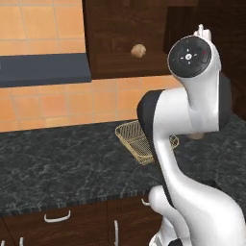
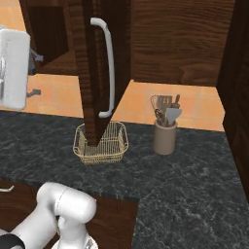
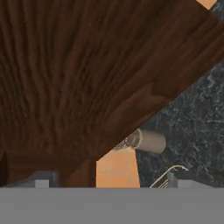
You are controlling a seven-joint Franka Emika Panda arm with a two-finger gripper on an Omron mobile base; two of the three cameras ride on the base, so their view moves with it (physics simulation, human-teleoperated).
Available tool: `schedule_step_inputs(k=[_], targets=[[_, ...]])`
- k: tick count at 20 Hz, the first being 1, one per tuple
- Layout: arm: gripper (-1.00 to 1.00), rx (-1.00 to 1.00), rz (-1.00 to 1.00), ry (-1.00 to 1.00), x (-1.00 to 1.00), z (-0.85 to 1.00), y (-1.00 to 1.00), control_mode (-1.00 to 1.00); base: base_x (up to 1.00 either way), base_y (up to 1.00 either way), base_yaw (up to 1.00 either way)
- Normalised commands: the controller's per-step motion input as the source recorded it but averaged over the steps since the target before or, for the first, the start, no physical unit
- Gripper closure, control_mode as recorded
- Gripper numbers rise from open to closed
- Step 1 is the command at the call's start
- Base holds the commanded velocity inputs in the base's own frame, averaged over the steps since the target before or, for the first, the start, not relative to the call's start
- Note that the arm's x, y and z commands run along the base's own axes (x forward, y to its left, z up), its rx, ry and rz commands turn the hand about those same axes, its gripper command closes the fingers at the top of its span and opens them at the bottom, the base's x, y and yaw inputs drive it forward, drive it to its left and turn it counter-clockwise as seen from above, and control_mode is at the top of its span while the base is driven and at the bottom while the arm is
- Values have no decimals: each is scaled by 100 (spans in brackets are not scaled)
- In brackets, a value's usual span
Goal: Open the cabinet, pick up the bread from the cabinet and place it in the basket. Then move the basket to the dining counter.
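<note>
One bread roll (image 1: 138,50) sits on the shelf inside the cabinet (image 2: 160,39), whose door (image 2: 99,73) stands swung open with its long silver handle (image 2: 109,68) facing out. Directly below the cabinet, on the black marbled table (image 2: 194,175), rests the wire basket (image 2: 100,142); the door's lower edge hangs just over it, and a utensil holder (image 2: 165,136) stands to the basket's right. The pincer (image 3: 109,180) is spread wide and holds nothing, its tips clear of the door's wood grain.

Judging by its look, the bread is light and somewhat soft, round enough to roll if nudged, so a gentle squeeze across its middle from the sides should do; too hard a pinch could dent it. The basket looks light and stiff, its thin mesh likely slippery under the fingers; its rounded rim seems the best place to take hold.
</note>
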Motion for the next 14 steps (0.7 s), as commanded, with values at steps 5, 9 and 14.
schedule_step_inputs(k=[5,9,14], targets=[[-100,-26,65,32,1,2,16,-100,0,0,0],[-100,-33,70,32,0,0,0,-100,0,0,0],[-100,-38,61,31,26,1,0,-100,0,0,0]])
